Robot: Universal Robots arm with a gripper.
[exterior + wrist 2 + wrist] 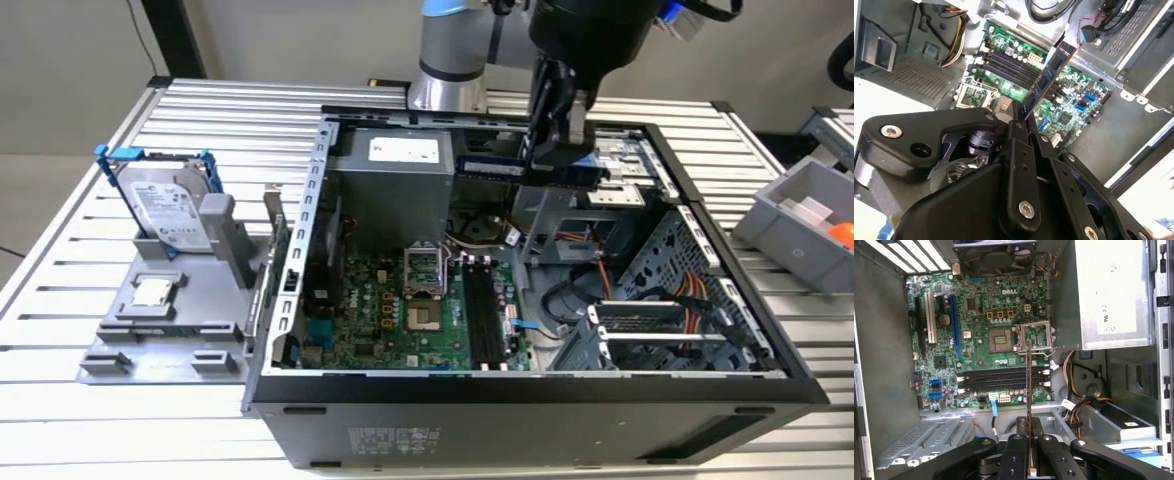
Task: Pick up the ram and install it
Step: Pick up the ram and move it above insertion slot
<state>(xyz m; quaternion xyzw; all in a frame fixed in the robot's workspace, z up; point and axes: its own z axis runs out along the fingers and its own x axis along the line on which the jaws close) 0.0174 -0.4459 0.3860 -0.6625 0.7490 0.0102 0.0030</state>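
Carry step, I judge: my gripper (1029,429) fingers clamped on ram (1051,76), held above motherboard (979,340) (not yet seated). Seating needs edge aligned with memory slots (999,381).

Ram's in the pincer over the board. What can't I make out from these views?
- Gripped end of the ram: second wrist view, covered by the pincer.
- Faces of the ram: first wrist view, seen edge-on.
- Gap from ram to slots: exterior view, seen at a slant.
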